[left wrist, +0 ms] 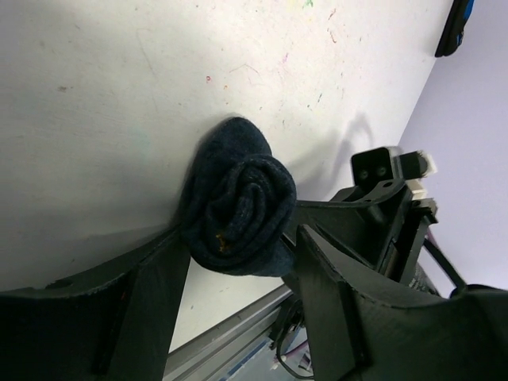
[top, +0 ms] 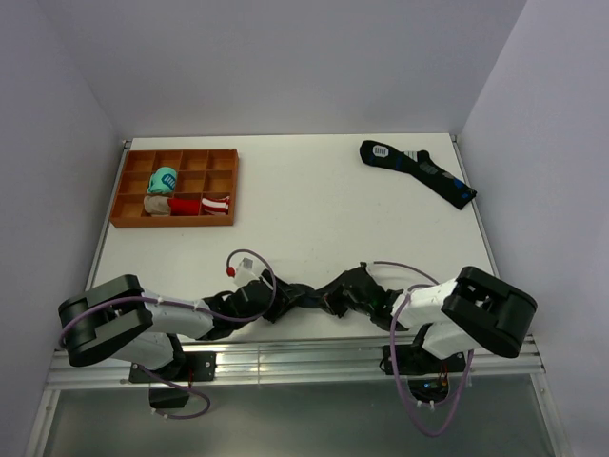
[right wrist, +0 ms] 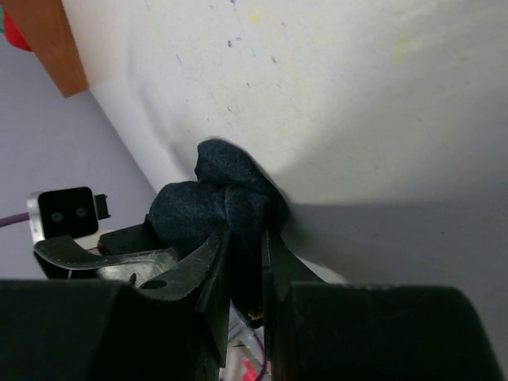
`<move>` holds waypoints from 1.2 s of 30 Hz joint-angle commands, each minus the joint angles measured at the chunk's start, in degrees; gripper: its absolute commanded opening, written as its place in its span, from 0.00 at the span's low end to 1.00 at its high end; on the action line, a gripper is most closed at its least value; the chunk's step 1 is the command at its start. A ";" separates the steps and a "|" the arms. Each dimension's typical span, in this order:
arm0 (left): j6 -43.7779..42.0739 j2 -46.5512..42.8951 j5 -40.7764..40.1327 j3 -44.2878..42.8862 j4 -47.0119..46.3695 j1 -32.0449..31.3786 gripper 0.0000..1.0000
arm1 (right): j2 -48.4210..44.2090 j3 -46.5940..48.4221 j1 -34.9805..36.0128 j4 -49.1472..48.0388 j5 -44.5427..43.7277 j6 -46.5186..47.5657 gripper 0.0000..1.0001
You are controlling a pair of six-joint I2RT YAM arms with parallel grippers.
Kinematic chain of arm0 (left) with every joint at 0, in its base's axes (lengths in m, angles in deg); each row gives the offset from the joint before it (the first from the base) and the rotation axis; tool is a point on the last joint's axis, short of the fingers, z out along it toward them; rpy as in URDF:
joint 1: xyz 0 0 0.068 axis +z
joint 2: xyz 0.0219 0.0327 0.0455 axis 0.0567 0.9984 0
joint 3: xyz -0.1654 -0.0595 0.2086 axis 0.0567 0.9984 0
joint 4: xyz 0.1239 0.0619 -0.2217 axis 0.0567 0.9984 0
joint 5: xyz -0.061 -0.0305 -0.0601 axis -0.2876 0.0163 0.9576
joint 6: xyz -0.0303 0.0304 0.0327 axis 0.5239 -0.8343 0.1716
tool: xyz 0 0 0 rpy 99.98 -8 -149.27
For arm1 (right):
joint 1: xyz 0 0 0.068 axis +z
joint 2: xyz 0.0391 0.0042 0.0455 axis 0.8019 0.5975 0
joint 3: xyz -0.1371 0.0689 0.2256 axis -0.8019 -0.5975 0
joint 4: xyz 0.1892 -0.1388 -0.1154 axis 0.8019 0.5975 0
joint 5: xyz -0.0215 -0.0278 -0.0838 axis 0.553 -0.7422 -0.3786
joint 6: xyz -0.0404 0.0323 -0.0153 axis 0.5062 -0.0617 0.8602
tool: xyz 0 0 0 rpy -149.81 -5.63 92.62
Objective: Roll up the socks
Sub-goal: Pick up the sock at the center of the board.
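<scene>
**Top view:** left claw & right claw met tip to tip at the near edge of the table. The socks were a dark lump betw. them, detail lost vs. the black arms. Far ahead of the left claw sat the tray. It held a teal bundle in a middle-row compartment, w/ a beige bundle & a red-white bundle side by side in the near row. Far ahead of the right claw a long dark sock lay flat, well apart.

**Left wrist:** socks were wound into a tight spiral roll, sitting right betw. the left claw's jaws. Those jaws were spread wide but touched the roll on both sides, a light hold by the look. The right claw came in from the roll's far side.

**Right wrist:** right claw was pressed nearly together, pinching a fold of the socks. The rest of the roll bulged just past its tips, w/ the left claw opposite.

**Progress (est.):** rolling mostly done. The loose end prob. needed tucking over so the roll would hold.
</scene>
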State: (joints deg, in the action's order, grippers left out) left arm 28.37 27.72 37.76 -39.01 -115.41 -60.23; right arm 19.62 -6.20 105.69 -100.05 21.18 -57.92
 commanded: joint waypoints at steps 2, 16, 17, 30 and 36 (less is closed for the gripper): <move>-0.07 1.38 -2.77 2.65 19.18 -0.85 0.62 | 3.76 -3.88 1.67 -1.62 -1.02 -7.52 0.00; 0.72 0.68 -6.64 0.28 26.56 -1.55 0.56 | 12.72 -3.53 6.07 -12.17 -0.59 -20.09 0.00; 0.89 0.76 -7.08 0.28 26.91 -1.73 0.55 | 13.43 -3.53 6.33 -13.31 -0.06 -20.18 0.00; 1.86 2.34 -11.47 -3.15 34.47 -2.00 0.47 | 15.19 -6.87 7.65 -20.70 0.21 -23.34 0.00; 2.21 5.07 -11.65 -4.29 34.03 -2.00 0.42 | 14.49 -6.70 8.00 -21.49 2.31 -23.08 0.00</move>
State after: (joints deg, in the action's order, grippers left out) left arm 33.00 28.33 29.41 -46.14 -98.29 -62.49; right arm 32.74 -10.57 112.57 -126.17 15.28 -68.15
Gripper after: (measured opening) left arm 0.436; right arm 0.214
